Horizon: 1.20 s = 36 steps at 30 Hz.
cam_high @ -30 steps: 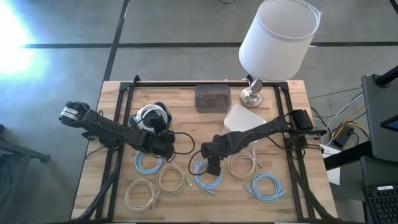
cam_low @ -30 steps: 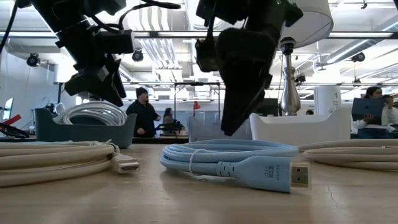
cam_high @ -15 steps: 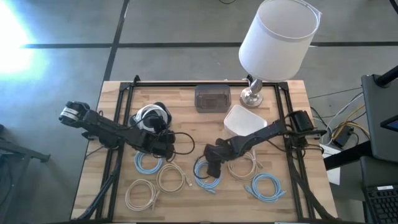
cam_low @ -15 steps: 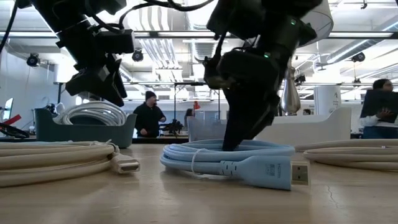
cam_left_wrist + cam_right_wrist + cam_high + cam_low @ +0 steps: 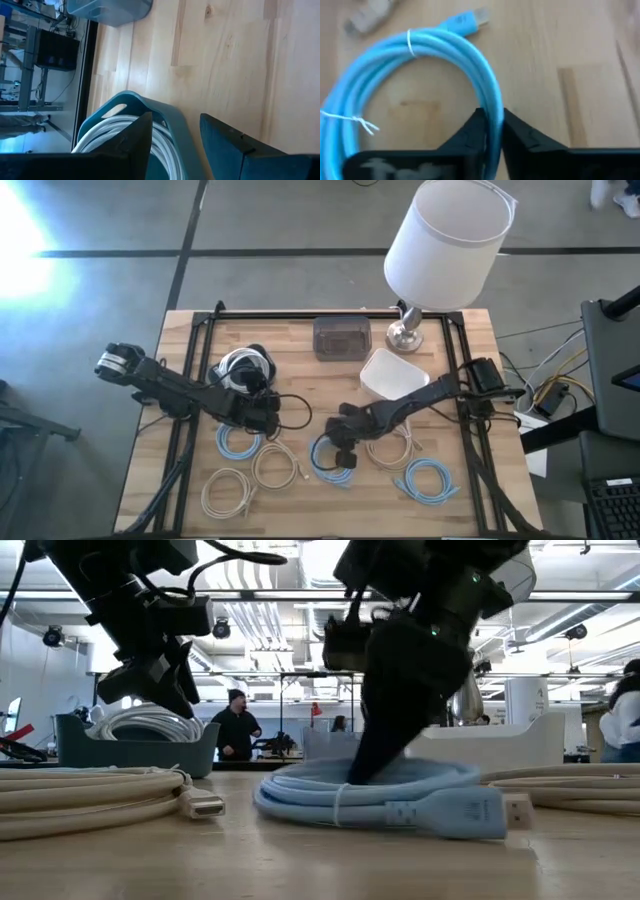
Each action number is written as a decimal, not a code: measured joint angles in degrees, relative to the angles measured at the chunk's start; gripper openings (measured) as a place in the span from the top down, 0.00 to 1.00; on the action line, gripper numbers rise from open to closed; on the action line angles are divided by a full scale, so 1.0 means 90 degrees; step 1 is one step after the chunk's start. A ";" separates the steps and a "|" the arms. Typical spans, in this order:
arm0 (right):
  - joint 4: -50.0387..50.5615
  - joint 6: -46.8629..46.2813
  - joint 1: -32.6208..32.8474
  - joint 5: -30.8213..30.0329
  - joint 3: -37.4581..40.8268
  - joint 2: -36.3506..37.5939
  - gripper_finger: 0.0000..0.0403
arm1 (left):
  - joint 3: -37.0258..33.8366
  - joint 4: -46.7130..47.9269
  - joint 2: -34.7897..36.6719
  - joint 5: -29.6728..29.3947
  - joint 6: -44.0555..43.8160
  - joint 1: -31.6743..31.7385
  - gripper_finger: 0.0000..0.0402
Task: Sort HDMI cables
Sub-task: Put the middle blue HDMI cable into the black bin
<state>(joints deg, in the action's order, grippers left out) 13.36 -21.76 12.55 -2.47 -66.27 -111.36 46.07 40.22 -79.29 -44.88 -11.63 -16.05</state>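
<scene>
Two arms work over the wooden counter (image 5: pixel 470 380), and the light blue coil (image 5: pixel 332 460) at its middle front serves as the landmark. On that coil the right gripper (image 5: pixel 491 131) is down with its fingers (image 5: pixel 470 132) pinched narrow on a strand of the blue loop; in the low view the coil (image 5: pixel 370 795) lies flat with its plug end pointing right. Nearer the front edge than this coil lie a beige coil (image 5: pixel 224 490) far to its left and another light blue coil (image 5: pixel 428 480) to its right. Level with it, a beige coil (image 5: pixel 272 465) lies just to its left, a light blue coil (image 5: pixel 240 442) farther left, and a beige coil (image 5: pixel 392 445) just to its right, partly under the right arm. Left of the landmark and a little farther back, the left gripper (image 5: pixel 175 132) hovers with fingers (image 5: pixel 227 140) partly open and holding nothing, above the rim of a blue-grey bin (image 5: pixel 245 365) that holds white coiled cable (image 5: pixel 125 137). Behind the landmark stand a white tray (image 5: pixel 392 372), then a dark clear box (image 5: pixel 340 337) and a lamp (image 5: pixel 445 240) at the far edge. Beyond the counter a person (image 5: pixel 235 725) stands in the room.
</scene>
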 joint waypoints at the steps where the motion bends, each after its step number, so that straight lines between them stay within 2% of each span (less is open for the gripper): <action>1: -0.0003 0.0076 -0.0058 0.0050 -0.0090 0.0014 0.95 | -0.0006 0.0000 0.0000 -0.0001 0.0039 0.0000 0.58; 6: 0.0352 0.0655 -0.0427 0.0073 -0.0721 0.0285 0.96 | -0.0039 -0.0170 0.0000 -0.0019 0.0207 0.0000 0.58; 8: 0.0693 0.1078 -0.0532 -0.0262 -0.1071 0.0478 0.96 | -0.0039 -0.0243 0.0000 -0.0019 0.0314 0.0000 0.58; 10: 0.1251 0.1576 -0.0637 -0.1068 -0.1445 0.0620 0.96 | -0.0039 -0.0362 0.0000 -0.0019 0.0428 0.0000 0.58; 12: 0.1657 0.2069 -0.0775 -0.2159 -0.1710 0.0739 0.96 | -0.0039 -0.0441 0.0000 -0.0022 0.0460 0.0000 0.58; 16: 0.1666 0.3092 -0.1127 -0.4282 -0.1981 0.0860 0.96 | -0.0039 -0.0610 -0.0001 -0.0022 0.0480 0.0000 0.58; 19: 0.1596 0.3447 -0.1431 -0.5187 -0.2103 0.0876 0.96 | -0.0039 -0.0683 0.0000 -0.0020 0.0492 0.0002 0.58; 24: 0.1656 0.4054 -0.2030 -0.6097 -0.1960 0.0849 0.97 | -0.0039 -0.0692 0.0000 -0.0021 0.0492 0.0001 0.58; 28: 0.1645 0.4368 -0.2442 -0.6270 -0.1919 0.0851 0.97 | -0.0039 -0.0689 0.0000 -0.0019 0.0604 0.0001 0.58; 36: 0.1338 0.4386 -0.3269 -0.5290 -0.1897 0.0709 0.97 | -0.0039 -0.0738 0.0000 -0.0017 0.0858 0.0000 0.58</action>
<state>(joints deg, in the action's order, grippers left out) 25.40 17.72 -16.87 -50.08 -83.35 -104.99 45.71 33.57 -79.29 -45.04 -3.90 -16.05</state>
